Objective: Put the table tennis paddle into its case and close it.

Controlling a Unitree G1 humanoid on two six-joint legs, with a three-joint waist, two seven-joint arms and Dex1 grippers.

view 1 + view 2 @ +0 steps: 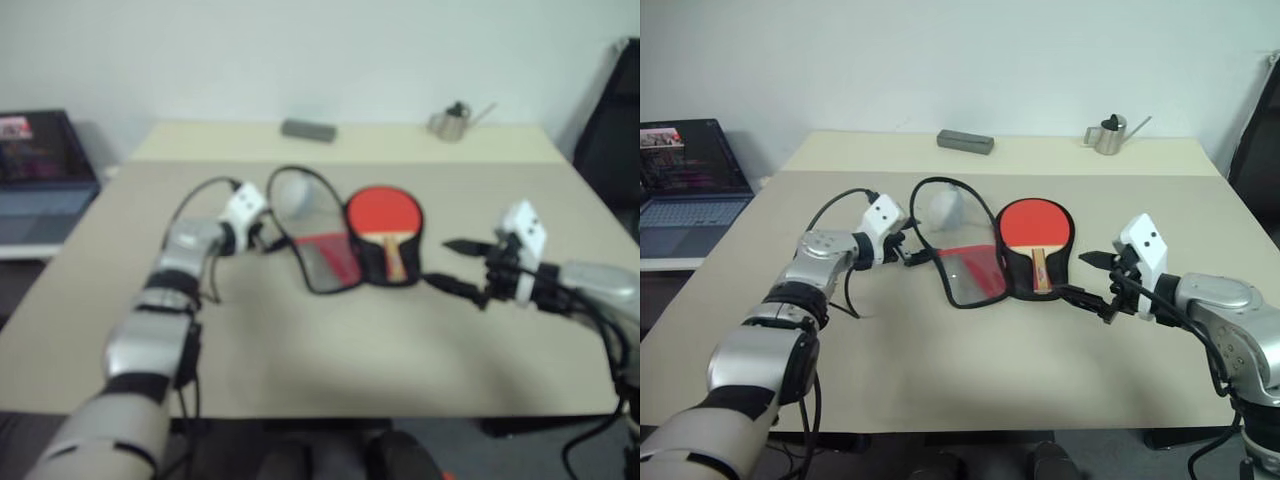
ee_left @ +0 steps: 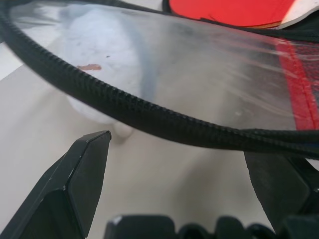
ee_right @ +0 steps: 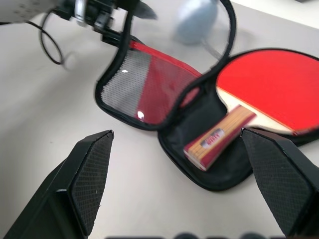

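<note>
The case (image 1: 1015, 285) lies open in the middle of the table. The table tennis paddle (image 1: 1033, 225) rests in its black-lined right half, red face up, wooden handle (image 3: 219, 137) toward me. The case's lid (image 1: 970, 270), with a clear window and red strip, is folded out to the left. My left gripper (image 1: 910, 255) is open at the lid's left side. The lid's black zip edge (image 2: 149, 117) runs just past its fingertips (image 2: 84, 169), ungripped. My right gripper (image 1: 1085, 275) hangs open and empty, a little to the right of the case.
A grey flat box (image 1: 965, 141) and a small metal watering can (image 1: 1107, 134) stand at the table's far edge. A laptop (image 1: 685, 175) sits on a side surface at the left. A black chair (image 1: 615, 120) is at the right. A pale rounded shape (image 1: 945, 208) shows through the lid's window.
</note>
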